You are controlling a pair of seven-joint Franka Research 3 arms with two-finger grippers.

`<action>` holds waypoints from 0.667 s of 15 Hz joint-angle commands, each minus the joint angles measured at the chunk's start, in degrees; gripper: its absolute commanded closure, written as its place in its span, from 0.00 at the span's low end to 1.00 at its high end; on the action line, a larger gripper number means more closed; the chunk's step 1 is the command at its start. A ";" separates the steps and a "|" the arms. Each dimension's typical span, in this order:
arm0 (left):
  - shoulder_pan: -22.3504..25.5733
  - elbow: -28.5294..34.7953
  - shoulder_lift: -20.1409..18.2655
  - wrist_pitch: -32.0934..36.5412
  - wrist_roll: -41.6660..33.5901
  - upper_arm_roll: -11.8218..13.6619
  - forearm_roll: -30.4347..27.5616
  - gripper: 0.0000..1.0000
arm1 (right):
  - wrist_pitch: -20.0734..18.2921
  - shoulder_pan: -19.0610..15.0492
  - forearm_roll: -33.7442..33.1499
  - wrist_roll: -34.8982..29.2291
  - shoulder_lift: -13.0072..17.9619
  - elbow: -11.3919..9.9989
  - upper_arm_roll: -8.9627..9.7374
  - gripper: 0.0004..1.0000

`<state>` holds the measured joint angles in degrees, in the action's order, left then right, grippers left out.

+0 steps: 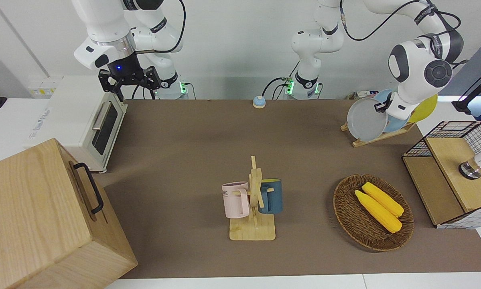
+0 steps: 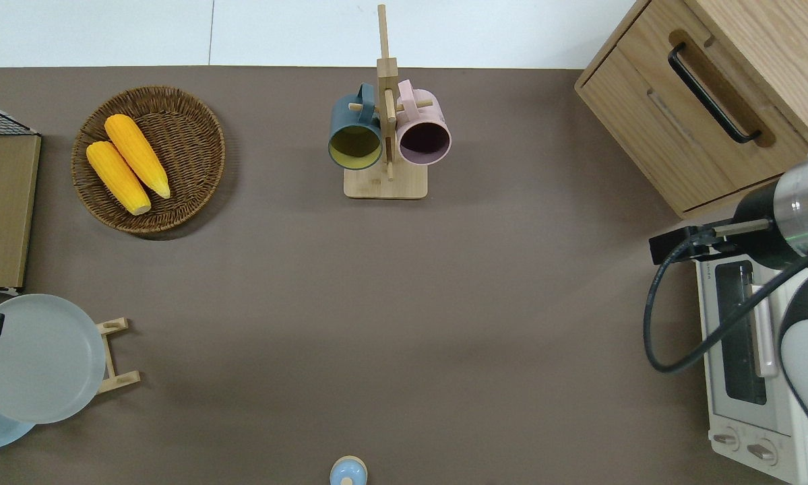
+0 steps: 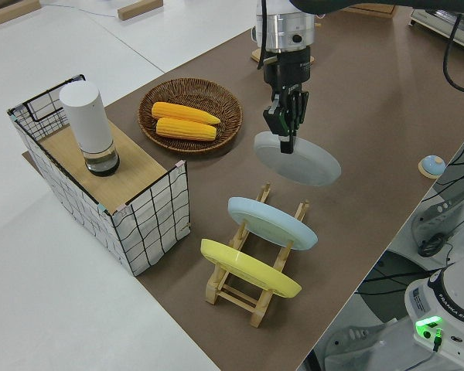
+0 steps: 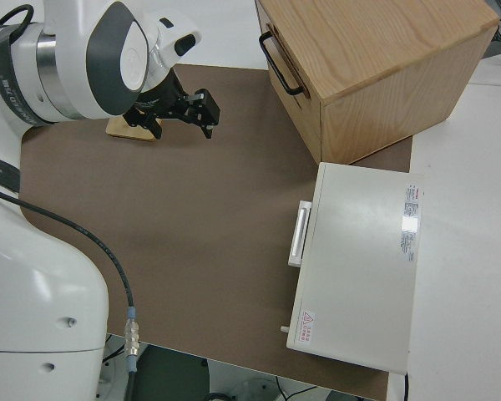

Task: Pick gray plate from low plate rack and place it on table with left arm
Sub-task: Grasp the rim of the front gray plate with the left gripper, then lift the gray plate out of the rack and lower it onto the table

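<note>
The left gripper (image 3: 284,127) is holding the gray plate (image 3: 298,158) by its rim, fingers clamped on it, in the air over the low plate rack (image 3: 251,286). The plate is tilting and appears clear of the slats. The light blue plate (image 3: 272,222) and yellow plate (image 3: 249,267) are resting in the rack on the table (image 2: 404,323). The right arm is parked, its fingers apart.
</note>
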<state>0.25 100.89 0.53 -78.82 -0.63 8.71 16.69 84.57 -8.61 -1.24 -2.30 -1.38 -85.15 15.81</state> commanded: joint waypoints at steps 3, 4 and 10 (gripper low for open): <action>-0.17 -2.63 -0.53 3.59 0.90 -2.03 -5.58 1.00 | -0.81 -1.06 -0.08 -0.69 0.15 0.51 0.98 0.02; 0.18 -1.67 -0.80 2.97 0.46 -1.86 -11.10 1.00 | -0.81 -1.15 -0.08 -0.69 0.07 0.51 0.98 0.02; -0.07 15.27 -6.50 -15.80 3.52 -4.22 -22.05 1.00 | -0.81 -1.15 -0.08 -0.69 0.07 0.51 0.98 0.02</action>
<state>0.53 104.66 -0.78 -84.41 -0.33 6.68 -3.34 84.57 -8.61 -1.24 -2.30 -1.38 -85.15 15.81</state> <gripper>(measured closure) 0.925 0.013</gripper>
